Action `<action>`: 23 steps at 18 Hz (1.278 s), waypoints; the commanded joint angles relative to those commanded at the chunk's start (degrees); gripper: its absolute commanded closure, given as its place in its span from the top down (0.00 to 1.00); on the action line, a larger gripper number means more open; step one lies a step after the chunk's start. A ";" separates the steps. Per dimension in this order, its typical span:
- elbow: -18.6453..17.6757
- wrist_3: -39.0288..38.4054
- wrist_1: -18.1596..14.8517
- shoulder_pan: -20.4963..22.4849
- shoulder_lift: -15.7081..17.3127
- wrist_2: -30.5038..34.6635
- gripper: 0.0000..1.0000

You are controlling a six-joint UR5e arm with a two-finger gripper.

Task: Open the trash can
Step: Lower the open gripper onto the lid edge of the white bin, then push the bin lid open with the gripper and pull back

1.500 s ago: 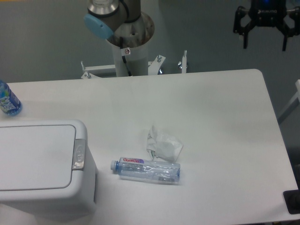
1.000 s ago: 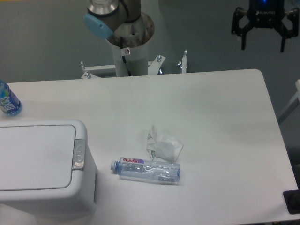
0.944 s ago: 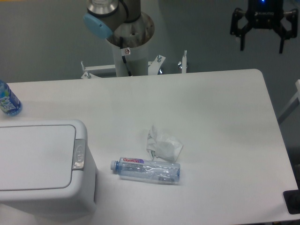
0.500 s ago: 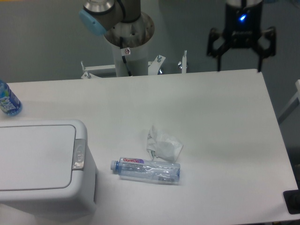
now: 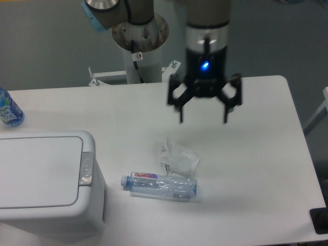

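The trash can (image 5: 46, 179) is a big white boxy bin at the table's front left corner. Its flat lid is down and a small grey latch strip (image 5: 86, 169) sits on its right edge. My gripper (image 5: 203, 118) hangs open above the middle of the table, well to the right of the bin and higher than it. Its two black fingers point down with nothing between them.
A crumpled clear plastic wrapper (image 5: 178, 157) lies just below the gripper. A clear plastic bottle (image 5: 160, 185) lies on its side in front of it. A blue bottle (image 5: 9, 109) stands at the far left edge. The robot base (image 5: 139, 43) rises behind the table.
The gripper has swung from the upper right, beyond the table's far corner, leftward and down to above the table's middle. It stays open. Bin and bottles are unmoved.
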 joint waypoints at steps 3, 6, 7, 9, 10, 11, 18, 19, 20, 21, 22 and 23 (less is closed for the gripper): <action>0.53 -3.10 0.45 -1.14 -0.88 -4.67 1.00; 0.18 -4.68 0.54 -3.43 -1.32 -5.21 1.00; 0.18 -4.68 0.54 -3.96 -1.41 -5.21 1.00; 0.53 -4.60 0.63 -4.93 -2.20 -5.21 1.00; 0.53 -4.51 0.72 -5.02 -2.46 -5.21 1.00; 0.62 -4.51 0.80 -5.45 -2.90 -5.21 1.00; 0.44 -4.51 1.68 -7.21 -4.40 -5.12 1.00; 0.44 -4.42 1.68 -7.39 -4.57 -5.12 1.00; 0.35 -4.42 1.68 -7.39 -4.66 -5.12 1.00; 0.18 -4.60 1.68 -7.48 -4.66 -5.12 1.00; 0.09 -4.68 1.68 -7.57 -4.66 -5.12 1.00; 0.00 -4.60 1.68 -7.57 -4.66 -5.12 1.00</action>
